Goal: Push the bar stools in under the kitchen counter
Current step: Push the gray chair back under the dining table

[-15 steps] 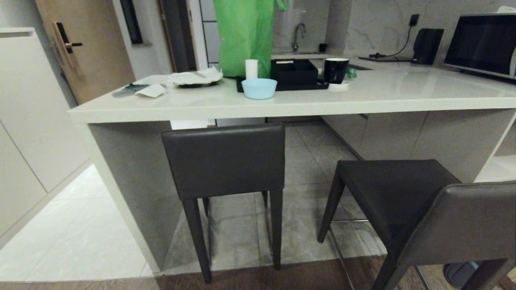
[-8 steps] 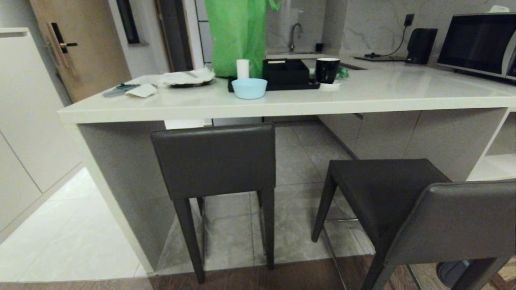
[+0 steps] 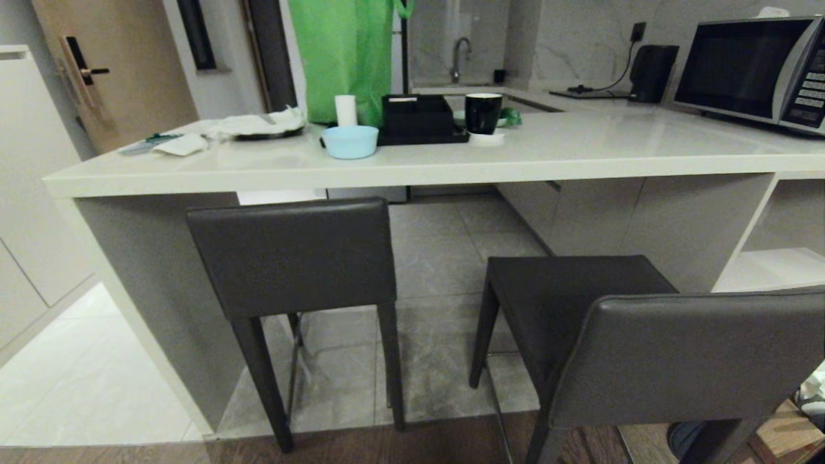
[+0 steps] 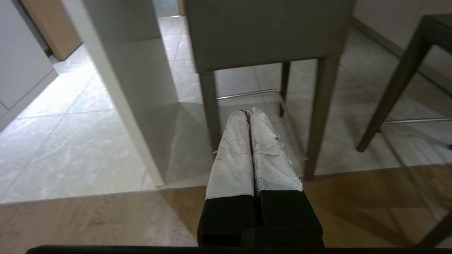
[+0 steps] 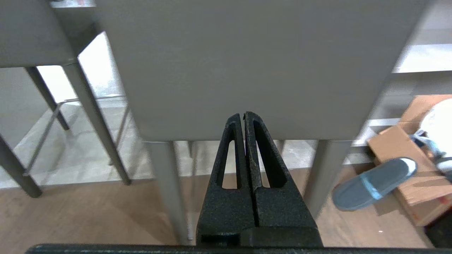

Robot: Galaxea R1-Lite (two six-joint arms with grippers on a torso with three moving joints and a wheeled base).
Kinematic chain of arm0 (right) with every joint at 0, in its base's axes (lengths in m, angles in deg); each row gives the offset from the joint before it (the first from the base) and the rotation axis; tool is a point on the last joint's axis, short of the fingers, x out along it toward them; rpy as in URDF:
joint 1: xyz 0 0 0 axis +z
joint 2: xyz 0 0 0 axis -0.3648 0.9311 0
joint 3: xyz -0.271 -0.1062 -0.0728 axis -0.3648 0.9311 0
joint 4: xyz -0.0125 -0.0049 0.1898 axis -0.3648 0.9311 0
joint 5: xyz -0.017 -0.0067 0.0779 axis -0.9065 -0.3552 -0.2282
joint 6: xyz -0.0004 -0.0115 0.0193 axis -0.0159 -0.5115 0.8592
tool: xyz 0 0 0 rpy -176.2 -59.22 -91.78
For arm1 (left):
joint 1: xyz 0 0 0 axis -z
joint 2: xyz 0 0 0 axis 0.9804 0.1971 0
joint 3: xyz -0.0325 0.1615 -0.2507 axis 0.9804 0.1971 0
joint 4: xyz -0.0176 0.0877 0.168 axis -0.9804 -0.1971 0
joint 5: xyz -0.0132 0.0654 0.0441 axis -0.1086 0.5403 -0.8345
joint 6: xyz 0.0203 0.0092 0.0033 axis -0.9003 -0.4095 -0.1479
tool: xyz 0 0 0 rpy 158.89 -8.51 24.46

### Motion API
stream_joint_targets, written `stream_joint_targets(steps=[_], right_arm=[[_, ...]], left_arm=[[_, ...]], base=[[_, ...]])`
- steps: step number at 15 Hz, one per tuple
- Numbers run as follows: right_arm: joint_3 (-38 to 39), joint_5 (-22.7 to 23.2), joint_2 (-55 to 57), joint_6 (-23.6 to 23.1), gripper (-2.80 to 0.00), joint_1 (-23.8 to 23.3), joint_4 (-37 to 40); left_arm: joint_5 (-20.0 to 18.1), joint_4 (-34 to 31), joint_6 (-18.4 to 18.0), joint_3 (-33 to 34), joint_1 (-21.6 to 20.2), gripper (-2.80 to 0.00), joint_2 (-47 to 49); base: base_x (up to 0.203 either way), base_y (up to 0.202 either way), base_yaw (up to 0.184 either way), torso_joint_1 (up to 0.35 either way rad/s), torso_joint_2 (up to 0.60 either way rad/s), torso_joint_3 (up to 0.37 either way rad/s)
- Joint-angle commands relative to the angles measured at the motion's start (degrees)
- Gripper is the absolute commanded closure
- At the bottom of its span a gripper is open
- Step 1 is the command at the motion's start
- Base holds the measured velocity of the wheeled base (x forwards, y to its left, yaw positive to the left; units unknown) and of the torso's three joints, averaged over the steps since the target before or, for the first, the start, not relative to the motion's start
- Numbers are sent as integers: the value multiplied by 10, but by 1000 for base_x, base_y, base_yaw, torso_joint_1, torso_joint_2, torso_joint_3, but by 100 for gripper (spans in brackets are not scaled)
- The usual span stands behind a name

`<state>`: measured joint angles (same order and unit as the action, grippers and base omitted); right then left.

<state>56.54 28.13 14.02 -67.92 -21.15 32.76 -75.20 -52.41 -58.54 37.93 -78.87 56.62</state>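
Observation:
Two dark grey bar stools stand at the off-white kitchen counter (image 3: 580, 154). The left stool (image 3: 293, 258) sits with its backrest just below the slab's edge. Further out from the counter is the right stool (image 3: 689, 354), its whole seat showing. Neither gripper shows in the head view. In its wrist view my left gripper (image 4: 247, 112), with white-wrapped fingers, is shut and empty, low before the left stool (image 4: 268, 35). My black right gripper (image 5: 243, 114) is shut and empty, with its tips close behind the right stool's backrest (image 5: 261, 63); I cannot tell whether they touch.
On the counter are a blue bowl (image 3: 350, 142), a black tray with a box (image 3: 419, 119), a black mug (image 3: 483, 113), a green bag (image 3: 341, 58) and a microwave (image 3: 747, 71). A slipper (image 5: 374, 183) and a cardboard box (image 5: 416, 169) lie on the floor right of the right stool.
The whole head view has shifted left, so the camera has moved right. The right stool's backrest now fills more of the view. Neither stool has moved against the counter.

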Motion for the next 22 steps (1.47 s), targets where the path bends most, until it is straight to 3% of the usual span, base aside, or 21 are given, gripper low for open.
stream_joint_targets(steps=[1, 22], right_arm=[[0, 0, 1, 0, 0, -1, 0], [0, 0, 1, 0, 0, 0, 0]], left_arm=[[0, 0, 2, 0, 0, 0, 1], [0, 0, 4, 0, 0, 0, 1]], base=[[0, -192, 2, 5, 0, 7], [0, -196, 1, 2, 3, 1]])
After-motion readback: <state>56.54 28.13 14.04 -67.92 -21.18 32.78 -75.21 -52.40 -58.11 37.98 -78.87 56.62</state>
